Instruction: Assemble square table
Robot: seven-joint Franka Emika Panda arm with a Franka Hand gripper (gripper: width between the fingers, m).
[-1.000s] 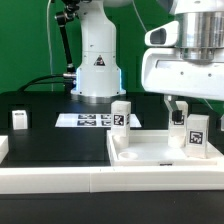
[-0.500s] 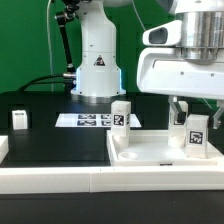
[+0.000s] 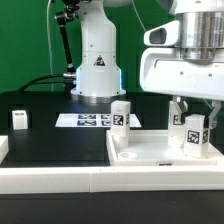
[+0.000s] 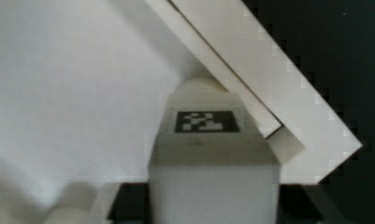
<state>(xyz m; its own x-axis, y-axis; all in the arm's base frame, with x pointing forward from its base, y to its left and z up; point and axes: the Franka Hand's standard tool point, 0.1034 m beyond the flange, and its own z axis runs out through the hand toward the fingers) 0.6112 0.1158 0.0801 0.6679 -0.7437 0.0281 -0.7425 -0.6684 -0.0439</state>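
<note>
The square table top (image 3: 150, 156), a white tray with a raised rim, lies at the exterior view's right. One white tagged leg post (image 3: 120, 114) stands at its far left corner. A second leg post (image 3: 196, 134) stands upright near the top's right edge, and my gripper (image 3: 192, 122) is shut on it from above. In the wrist view that leg post (image 4: 210, 165) fills the space between the dark jaw pads, my gripper (image 4: 205, 208) pressing both its sides. Beyond it are the tray floor (image 4: 77, 100) and the rim (image 4: 255, 70).
A third leg post (image 3: 20, 120) lies alone on the black table at the exterior view's left. The marker board (image 3: 88, 120) lies in front of the arm's base (image 3: 95, 70). A long white rail (image 3: 50, 181) runs along the front edge.
The jaws have closed from wide open onto the leg post at the right edge of the top. The post has shifted very slightly; nothing else has moved.
</note>
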